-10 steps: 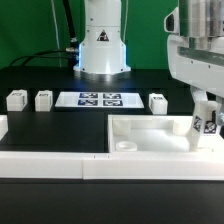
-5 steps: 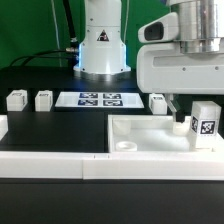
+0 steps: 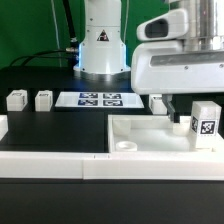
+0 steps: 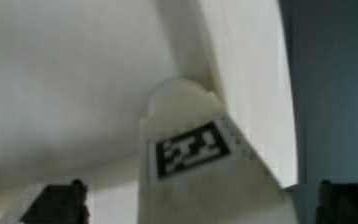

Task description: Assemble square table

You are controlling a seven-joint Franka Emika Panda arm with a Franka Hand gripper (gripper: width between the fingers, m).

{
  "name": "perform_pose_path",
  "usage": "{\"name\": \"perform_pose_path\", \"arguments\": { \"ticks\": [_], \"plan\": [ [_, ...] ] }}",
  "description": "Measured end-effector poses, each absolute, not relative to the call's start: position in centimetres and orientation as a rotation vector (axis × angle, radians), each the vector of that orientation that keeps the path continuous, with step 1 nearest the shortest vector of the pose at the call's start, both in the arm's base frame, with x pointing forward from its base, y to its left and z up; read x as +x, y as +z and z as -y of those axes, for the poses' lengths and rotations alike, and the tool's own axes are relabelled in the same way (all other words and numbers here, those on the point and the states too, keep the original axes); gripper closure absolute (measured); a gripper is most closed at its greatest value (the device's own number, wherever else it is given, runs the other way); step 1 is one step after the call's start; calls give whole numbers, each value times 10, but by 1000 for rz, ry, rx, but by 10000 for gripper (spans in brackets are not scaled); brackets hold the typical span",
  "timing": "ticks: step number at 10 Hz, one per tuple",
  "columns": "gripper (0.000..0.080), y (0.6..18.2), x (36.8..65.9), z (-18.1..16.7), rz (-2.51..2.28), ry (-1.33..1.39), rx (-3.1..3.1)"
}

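Tabletop (image 3: pixel 150 130) holds one leg (image 3: pixel 205 123) upright (exterior view's right); claw (image 4: pixel 202 200) apart, straddling leg.

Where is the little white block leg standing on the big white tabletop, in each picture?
Exterior view: the small white plastic block leg stands at that view's right edge, on the large white plastic square tabletop.
Wrist view: it sits centred, tag facing the camera, between two dark fingers.
Shared landmark: the tabletop's raised rim beside it.
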State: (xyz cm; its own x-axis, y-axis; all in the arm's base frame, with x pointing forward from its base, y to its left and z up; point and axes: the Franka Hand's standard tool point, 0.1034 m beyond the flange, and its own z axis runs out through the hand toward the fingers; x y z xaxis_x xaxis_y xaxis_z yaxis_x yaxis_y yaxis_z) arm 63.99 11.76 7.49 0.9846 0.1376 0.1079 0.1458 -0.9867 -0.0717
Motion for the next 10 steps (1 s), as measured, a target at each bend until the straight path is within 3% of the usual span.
{"name": "perform_pose_path", "arguments": {
  "ticks": [1,2,3,4,5,7,10],
  "plan": [
    [150,74,639,-118,145,-152,-3049],
    [257,74,639,-118,144,-153,-3049],
    [434,74,639,-118,86,-151,-3048],
    [434,74,639,-117,-17,-146,-3047],
    [508,74,640,-116,-155,-140,-3041],
    [508,74,640,-114,-380,-130,-3017],
    [508,75,634,-113,-1330,-69,-2799]
  ]
}}
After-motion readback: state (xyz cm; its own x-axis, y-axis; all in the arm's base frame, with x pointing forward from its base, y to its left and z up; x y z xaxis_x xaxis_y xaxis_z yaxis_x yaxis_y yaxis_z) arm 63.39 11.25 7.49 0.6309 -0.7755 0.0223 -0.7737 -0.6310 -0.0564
